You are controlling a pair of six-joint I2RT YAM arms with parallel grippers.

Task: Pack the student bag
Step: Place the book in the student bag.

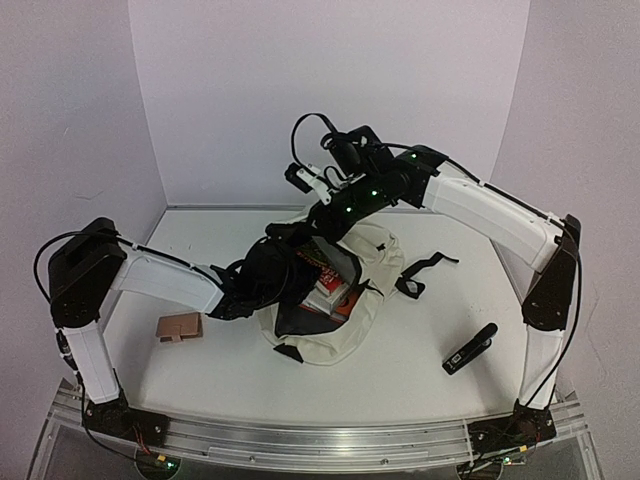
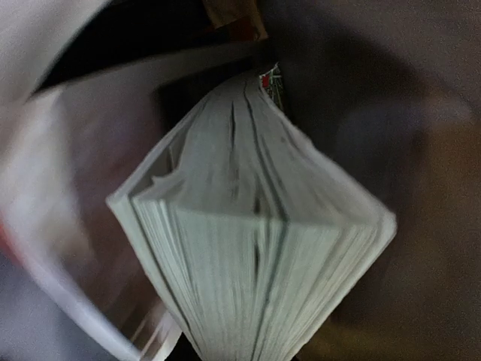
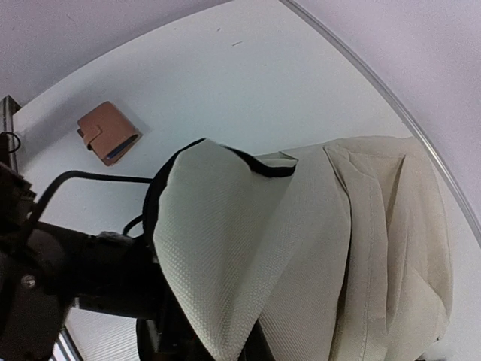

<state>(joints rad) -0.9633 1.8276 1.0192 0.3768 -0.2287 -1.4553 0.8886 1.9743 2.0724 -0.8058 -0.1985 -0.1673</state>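
Observation:
The student bag [image 1: 345, 335], cream with dark lining, lies open in the middle of the table. My left gripper [image 1: 283, 278] reaches into its mouth from the left. In the left wrist view a thick book [image 2: 255, 248] fills the frame with its pages fanned. The pages narrow to a pinch at the bottom edge where my jaws are, and the fingers themselves are hidden. The book's red and white cover [image 1: 328, 290] shows inside the bag. My right gripper [image 1: 338, 200] is shut on the bag's upper flap [image 3: 240, 248] and holds it up at the far side.
A tan wallet [image 1: 180, 326] lies on the table left of the bag, also seen in the right wrist view [image 3: 109, 133]. A black oblong device [image 1: 470, 349] lies at the front right. A loose black strap [image 1: 425, 268] trails right of the bag. White walls close in the back and sides.

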